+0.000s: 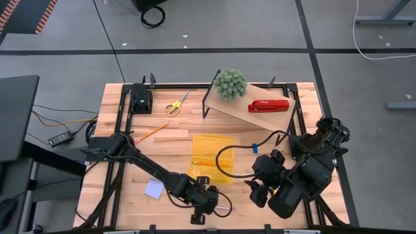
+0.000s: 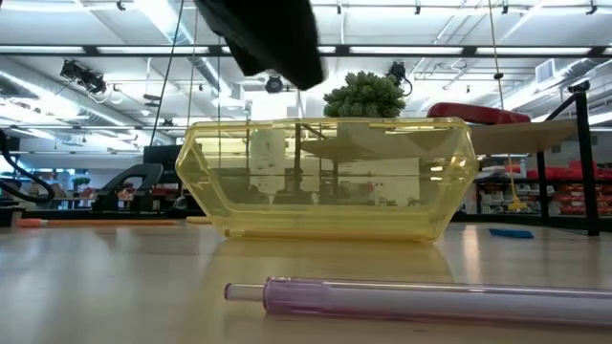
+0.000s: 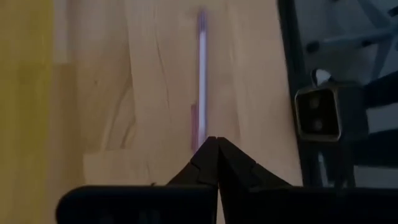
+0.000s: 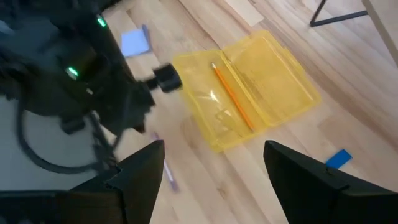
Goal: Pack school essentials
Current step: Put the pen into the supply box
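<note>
A thin pink pen [image 1: 224, 209] [image 2: 430, 298] lies flat on the table near its near edge. My left gripper [image 1: 208, 203] [image 3: 214, 142] is shut and hovers just above the pen's [image 3: 202, 68] end, touching nothing. An open yellow clear case [image 1: 211, 159] [image 4: 249, 93] holds one orange pencil [image 4: 233, 96]. My right gripper [image 1: 259, 190] [image 4: 214, 180] is open, right of the case. On the table lie a blue eraser [image 1: 255, 148], a pale blue notepad [image 1: 154, 188], yellow-handled scissors [image 1: 175, 104] and another orange pencil [image 1: 153, 132]. The crayon box is mostly hidden beneath my right arm.
A wooden shelf [image 1: 260, 120] at the far right carries a round green plant [image 1: 231, 83] and a red stapler [image 1: 268, 106]. A black device [image 1: 140, 97] sits at the far left corner. Bare wood lies between the case and the notepad.
</note>
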Motion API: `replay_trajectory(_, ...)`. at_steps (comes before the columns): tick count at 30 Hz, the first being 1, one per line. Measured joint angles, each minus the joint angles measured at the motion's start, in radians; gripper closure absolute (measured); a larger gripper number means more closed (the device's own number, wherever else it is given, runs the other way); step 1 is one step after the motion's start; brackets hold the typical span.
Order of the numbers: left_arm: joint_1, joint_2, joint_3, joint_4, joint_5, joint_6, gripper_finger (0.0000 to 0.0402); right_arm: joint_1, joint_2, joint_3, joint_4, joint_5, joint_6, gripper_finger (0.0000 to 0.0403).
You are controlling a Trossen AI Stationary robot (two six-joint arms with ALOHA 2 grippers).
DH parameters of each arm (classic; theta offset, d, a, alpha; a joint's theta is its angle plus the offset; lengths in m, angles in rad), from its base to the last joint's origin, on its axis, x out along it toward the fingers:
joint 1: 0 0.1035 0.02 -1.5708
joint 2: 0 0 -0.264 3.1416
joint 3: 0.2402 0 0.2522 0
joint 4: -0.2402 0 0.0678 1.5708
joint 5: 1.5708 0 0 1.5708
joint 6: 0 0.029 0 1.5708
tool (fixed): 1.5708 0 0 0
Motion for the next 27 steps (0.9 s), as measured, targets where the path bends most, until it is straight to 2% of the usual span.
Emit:
replay_trajectory(3, 0.0, -0.011, -0.001, -0.076, 0.013, -0.005, 0.0394, 0.0, 0.003, -0.078, 0.031, -0.05, -0.032, 0.0125)
replay_trajectory(6, -0.002, -0.036, 0.0, -0.107, 0.017, -0.013, 0.0394, 0.0, 0.003, -0.183, 0.147, -0.091, -0.099, 0.0137)
replay_trajectory(14, -0.017, -0.044, 0.001, -0.106, 0.016, 0.0, 0.0387, 0.0, 0.004, -0.539, 0.703, -0.144, -0.241, 0.0157)
replay_trajectory(18, -0.024, -0.038, 0.001, -0.232, 0.005, -0.008, 0.0379, 0.0, 0.004, -0.688, 0.89, -0.162, -0.243, 0.0162)
replay_trajectory(21, -0.046, -0.049, 0.0, -0.323, -0.018, -0.017, 0.0391, 0.004, 0.004, -0.759, 0.991, -0.181, -0.291, 0.0166)
replay_trajectory(27, -0.105, -0.099, 0.001, -0.325, -0.035, -0.035, 0.0391, 0.007, 0.004, -0.823, 1.039, -0.196, -0.412, 0.0169)
